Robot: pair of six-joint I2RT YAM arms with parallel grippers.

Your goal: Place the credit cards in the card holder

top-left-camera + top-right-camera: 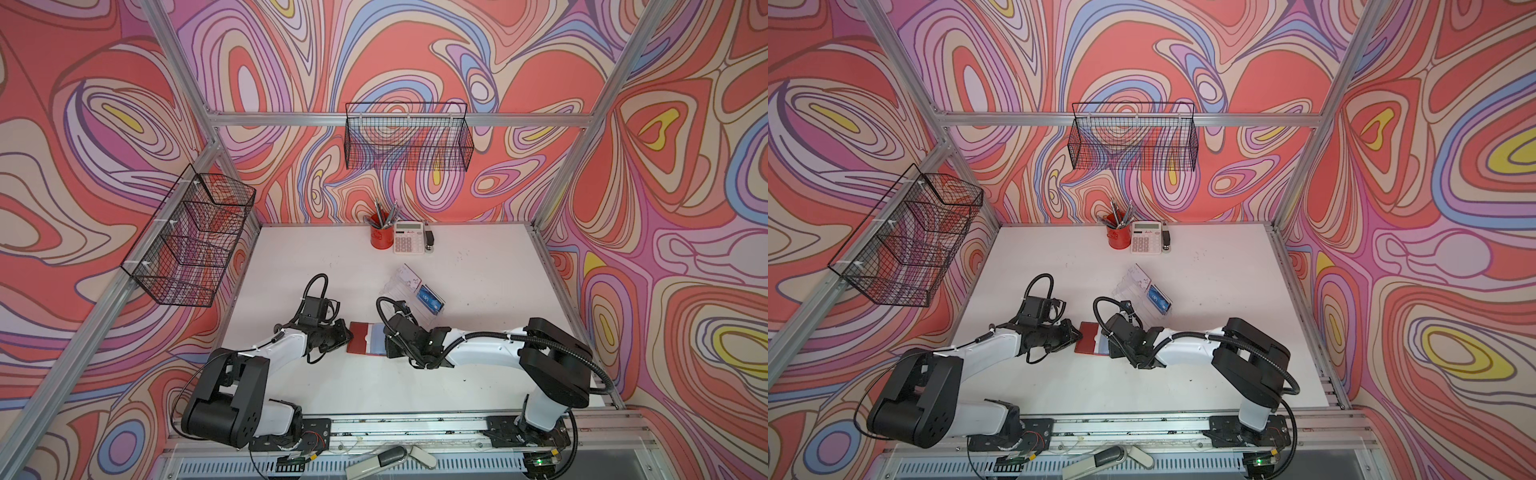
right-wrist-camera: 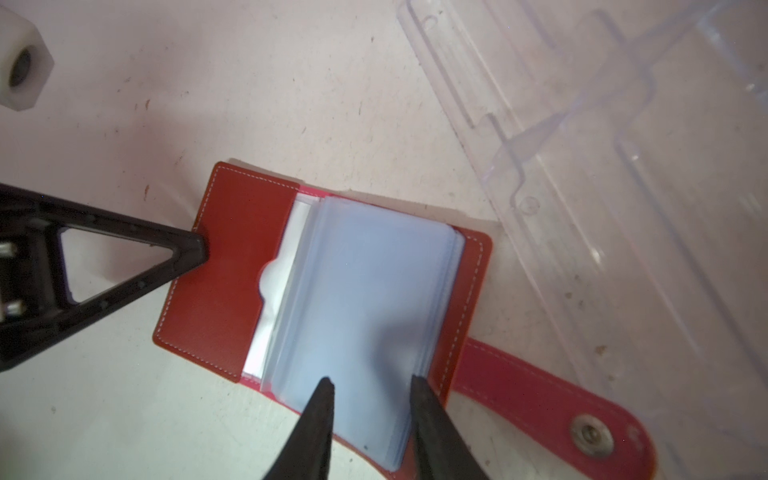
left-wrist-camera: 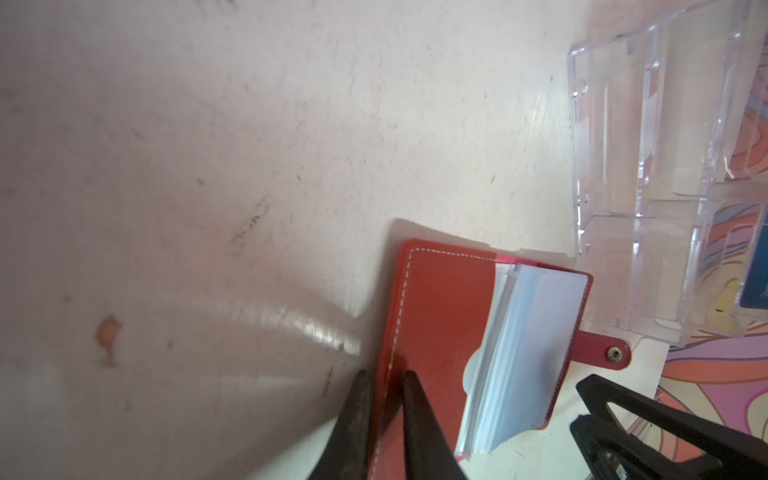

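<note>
A red wallet lies open on the white table, its frosted pale-blue sleeves fanned up. My left gripper is shut on the edge of the wallet's left cover. One finger sits on each side of the stitched rim. My right gripper is open, its tips down over the near end of the sleeves. Just behind stands the clear acrylic card holder. A blue credit card stands in one of its pockets. Whether the sleeves hold cards I cannot tell.
At the back of the table stand a red pen cup, a calculator and a dark stapler. Wire baskets hang on the back wall and the left wall. The wallet's snap strap lies toward the acrylic holder.
</note>
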